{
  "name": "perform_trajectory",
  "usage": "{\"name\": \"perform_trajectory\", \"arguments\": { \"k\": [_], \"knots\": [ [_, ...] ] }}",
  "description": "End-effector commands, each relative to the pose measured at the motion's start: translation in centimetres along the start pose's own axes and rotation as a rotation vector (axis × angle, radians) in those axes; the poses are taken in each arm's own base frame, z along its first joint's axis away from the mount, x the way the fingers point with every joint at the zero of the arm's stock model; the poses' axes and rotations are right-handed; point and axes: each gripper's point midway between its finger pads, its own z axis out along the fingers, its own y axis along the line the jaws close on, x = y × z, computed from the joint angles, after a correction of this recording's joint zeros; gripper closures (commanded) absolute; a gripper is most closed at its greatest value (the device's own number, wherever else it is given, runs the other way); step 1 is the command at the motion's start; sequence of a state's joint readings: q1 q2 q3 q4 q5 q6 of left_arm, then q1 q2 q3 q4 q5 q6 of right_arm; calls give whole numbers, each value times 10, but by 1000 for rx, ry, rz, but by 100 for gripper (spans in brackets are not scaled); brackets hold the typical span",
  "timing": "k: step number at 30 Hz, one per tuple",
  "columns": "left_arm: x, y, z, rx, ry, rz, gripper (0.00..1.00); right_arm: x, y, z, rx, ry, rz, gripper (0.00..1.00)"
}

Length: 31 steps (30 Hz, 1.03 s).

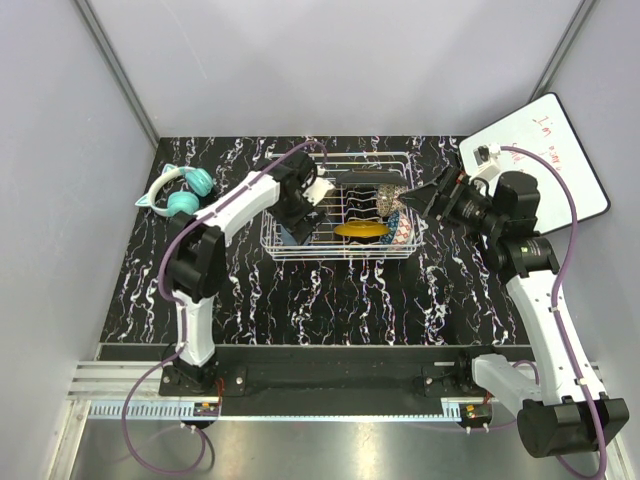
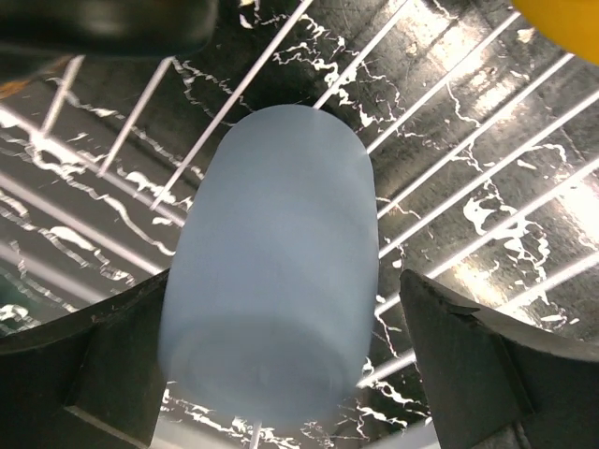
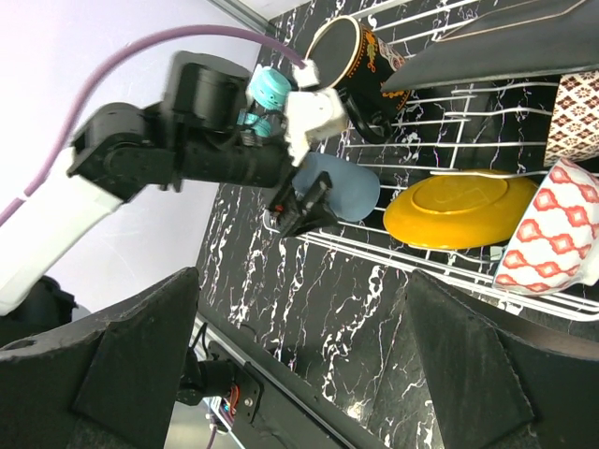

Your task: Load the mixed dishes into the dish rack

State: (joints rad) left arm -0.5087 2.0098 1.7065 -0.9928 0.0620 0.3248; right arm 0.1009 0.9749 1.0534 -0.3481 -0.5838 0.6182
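You'll find teal cat-ear headphones (image 1: 180, 192) lying near the far-left corner of the black, white-veined tabletop (image 1: 330, 300). A white whiteboard with red writing (image 1: 560, 140) sits at your far-right corner.

Red handwriting sits on the whiteboard (image 1: 565, 150) to the right of the dish rack (image 1: 330, 256), too small to read.

Light-blue cup (image 2: 271, 271) lies sideways in the rack (image 1: 345, 256) — yellow plate (image 3: 459, 208) beside.

Robot lab cell: grey partition walls (image 1: 60, 150), marbled black table (image 1: 330, 300), mounting rail (image 1: 330, 405)
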Motion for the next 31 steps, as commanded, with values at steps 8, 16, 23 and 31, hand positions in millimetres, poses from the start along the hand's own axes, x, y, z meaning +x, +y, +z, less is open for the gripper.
{"name": "perform_trajectory", "arguments": {
  "k": [8, 16, 23, 31],
  "knots": [
    [-11, 8, -101, -103, -177, 35, 1, 0, -12, -6, 76, -8, -69, 0],
    [-12, 13, -183, -50, -442, -113, 1, -8, -55, -21, 338, -11, -162, 0],
    [-5, 20, -179, -67, -568, -256, 1, -4, -53, -26, 333, -10, -176, 0],
    [2, 32, -175, -89, -597, -298, 1, -9, -49, -30, 330, -32, -210, 0]
  ]
}}
